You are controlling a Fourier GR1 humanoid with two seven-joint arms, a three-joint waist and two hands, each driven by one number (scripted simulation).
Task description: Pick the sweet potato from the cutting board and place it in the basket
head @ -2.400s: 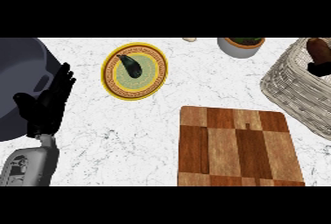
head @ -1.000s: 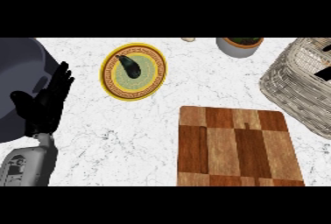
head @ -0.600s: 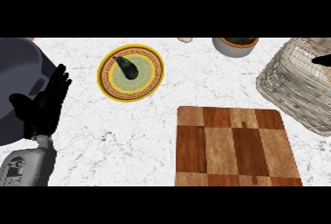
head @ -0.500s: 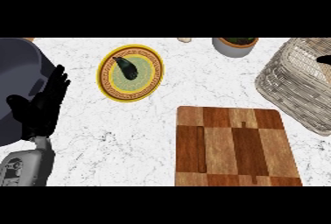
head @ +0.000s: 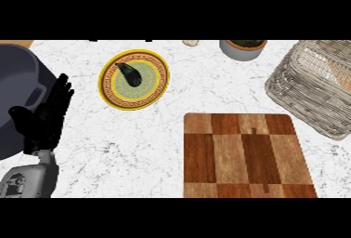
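Note:
The wooden cutting board (head: 247,155) lies at the lower right with nothing on it. Beyond it, at the right edge, stands the wicker basket (head: 302,95). An orange-brown shape (head: 336,67) shows inside it, cut off by the picture's edge; I cannot tell for sure that it is the sweet potato. My left hand (head: 42,120) rests open at the left edge, fingers up, far from both board and basket. My right hand is out of view.
A yellow plate (head: 152,90) holding a dark item (head: 129,74) sits at the upper left of the counter. A grey pot (head: 242,49) and a small pale object (head: 191,42) stand at the back. A large dark grey vessel (head: 17,83) fills the left edge.
The scene has slid a little to the left, so more of the basket shows. A dark shape seen earlier at the basket's right edge is gone. My left hand has stayed put.

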